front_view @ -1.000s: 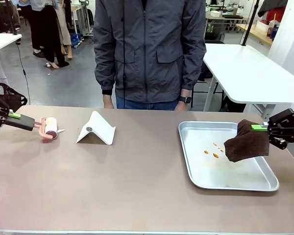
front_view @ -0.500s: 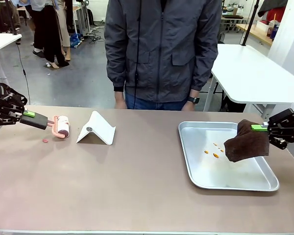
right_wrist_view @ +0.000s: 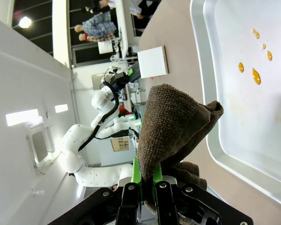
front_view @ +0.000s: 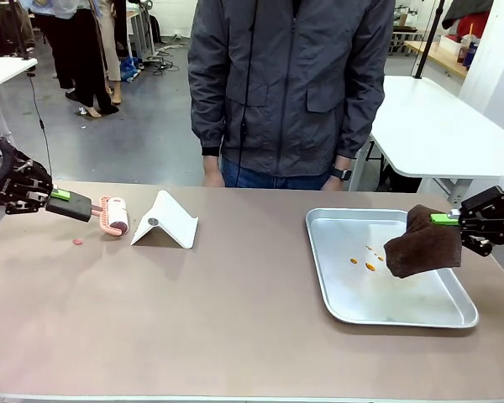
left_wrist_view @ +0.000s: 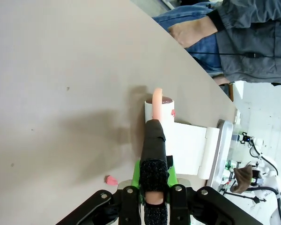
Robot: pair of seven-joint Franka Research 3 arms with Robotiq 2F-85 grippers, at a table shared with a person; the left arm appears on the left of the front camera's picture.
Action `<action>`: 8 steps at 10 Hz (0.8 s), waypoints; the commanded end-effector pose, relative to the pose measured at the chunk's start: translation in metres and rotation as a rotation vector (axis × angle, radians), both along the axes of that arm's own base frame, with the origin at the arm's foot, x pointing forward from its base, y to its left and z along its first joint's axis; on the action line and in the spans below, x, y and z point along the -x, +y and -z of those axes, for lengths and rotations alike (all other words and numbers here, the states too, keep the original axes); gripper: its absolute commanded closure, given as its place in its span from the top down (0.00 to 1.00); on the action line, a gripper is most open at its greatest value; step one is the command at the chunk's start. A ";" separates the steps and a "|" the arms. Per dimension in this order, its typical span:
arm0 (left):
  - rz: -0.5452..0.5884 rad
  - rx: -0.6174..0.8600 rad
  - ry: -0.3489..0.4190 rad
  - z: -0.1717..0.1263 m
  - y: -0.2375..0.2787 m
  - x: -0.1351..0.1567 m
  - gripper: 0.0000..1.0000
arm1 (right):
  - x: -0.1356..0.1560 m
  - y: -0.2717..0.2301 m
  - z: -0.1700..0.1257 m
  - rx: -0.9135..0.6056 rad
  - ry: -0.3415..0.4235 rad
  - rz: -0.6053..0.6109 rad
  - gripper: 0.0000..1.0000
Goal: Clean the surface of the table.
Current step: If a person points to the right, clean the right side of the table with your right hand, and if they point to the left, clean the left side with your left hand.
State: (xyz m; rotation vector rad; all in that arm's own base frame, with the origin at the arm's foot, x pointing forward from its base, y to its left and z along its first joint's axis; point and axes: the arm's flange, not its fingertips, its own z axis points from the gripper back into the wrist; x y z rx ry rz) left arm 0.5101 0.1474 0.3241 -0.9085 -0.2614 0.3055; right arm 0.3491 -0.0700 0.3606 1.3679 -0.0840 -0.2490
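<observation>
Front view: the tan tabletop [front_view: 235,319] spans the whole foreground, with a person standing at its far edge. At its left end, the left pincer [front_view: 60,196] is clamped on the black handle of a pink lint roller [front_view: 113,215]. The roll sits low over the surface, just beside a white folded stand [front_view: 166,220]; whether it touches cannot be told. A small pink scrap [front_view: 77,242] lies near it. At the right, the right pincer [front_view: 447,219] is clamped on a brown cloth [front_view: 422,245] hanging over a steel tray [front_view: 386,294] that holds orange drops [front_view: 370,266]. The right wrist view shows the cloth pinched between the green pads [right_wrist_view: 136,176].
</observation>
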 end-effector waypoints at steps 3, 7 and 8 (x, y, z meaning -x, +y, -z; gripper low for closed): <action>0.049 0.096 -0.096 -0.033 0.018 0.042 0.22 | 0.001 0.001 -0.003 -0.001 0.009 -0.007 0.00; 0.056 0.205 -0.155 -0.071 0.085 0.113 0.22 | 0.001 0.001 -0.003 -0.001 0.009 -0.007 0.00; 0.039 0.215 -0.155 -0.074 0.111 0.135 0.22 | 0.001 0.001 -0.003 -0.001 0.009 -0.007 0.00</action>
